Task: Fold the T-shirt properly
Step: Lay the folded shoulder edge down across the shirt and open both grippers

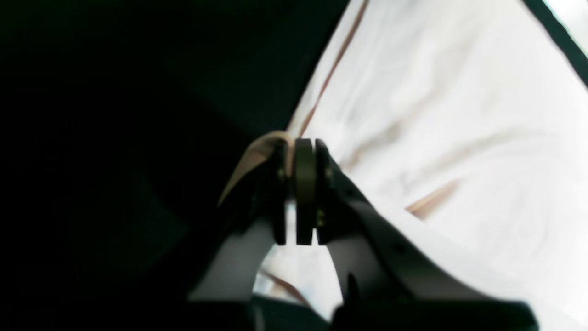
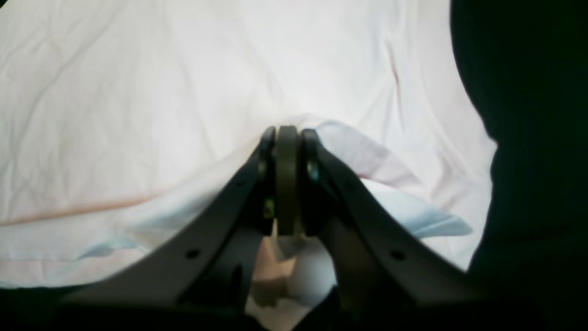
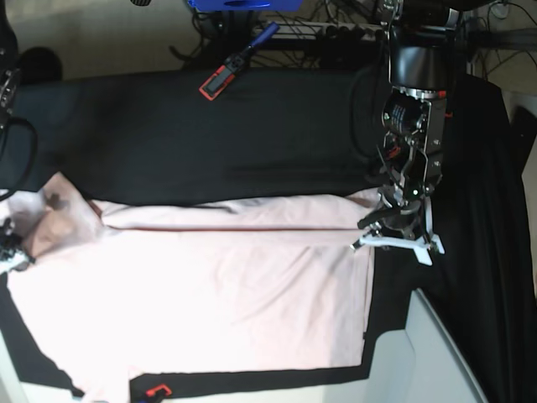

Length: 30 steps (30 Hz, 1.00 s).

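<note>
**Both grippers pinch the far edge, fold under way**

Your left gripper and right gripper are each clamped tight on cloth of the T-shirt, which lies spread across the black counter. Next, judge an even carry of the pinched far edge toward you.

It looks like a robotics lab or workshop: a black cloth drapes the work table, tangled cables and a power strip lie behind it, beside a red-and-black tool
</note>
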Each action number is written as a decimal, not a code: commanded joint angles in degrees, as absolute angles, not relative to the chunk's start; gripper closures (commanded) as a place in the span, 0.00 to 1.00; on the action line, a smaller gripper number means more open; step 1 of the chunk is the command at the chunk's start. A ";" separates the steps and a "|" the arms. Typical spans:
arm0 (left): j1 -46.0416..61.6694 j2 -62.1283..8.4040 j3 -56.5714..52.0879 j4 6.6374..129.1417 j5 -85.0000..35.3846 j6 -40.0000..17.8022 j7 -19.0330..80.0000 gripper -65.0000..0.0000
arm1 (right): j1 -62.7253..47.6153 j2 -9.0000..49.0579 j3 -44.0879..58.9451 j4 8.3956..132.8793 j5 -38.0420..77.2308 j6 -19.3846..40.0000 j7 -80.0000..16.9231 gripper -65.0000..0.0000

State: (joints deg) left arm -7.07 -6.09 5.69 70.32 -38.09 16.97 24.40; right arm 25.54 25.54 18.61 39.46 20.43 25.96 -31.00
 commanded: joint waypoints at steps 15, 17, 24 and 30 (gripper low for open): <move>-11.38 -6.46 5.93 63.60 -37.67 16.66 22.99 1.00 | 31.08 25.45 18.86 36.70 18.24 26.07 -26.68 1.00; -12.09 -6.46 5.93 63.60 -37.67 16.57 22.99 1.00 | 31.34 25.45 18.86 35.47 18.24 26.07 -26.59 0.99; -13.93 -6.46 5.93 63.69 -37.67 16.57 23.34 0.95 | 32.04 25.45 19.30 33.36 18.33 25.98 -21.76 0.61; -13.41 -6.55 5.93 65.71 -37.76 16.57 23.34 0.67 | 29.67 26.15 19.38 35.21 18.51 25.98 -14.99 0.46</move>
State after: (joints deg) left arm -12.14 -6.15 6.00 64.47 -37.76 16.73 24.45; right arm 28.56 24.62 19.11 34.30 17.96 25.89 -16.19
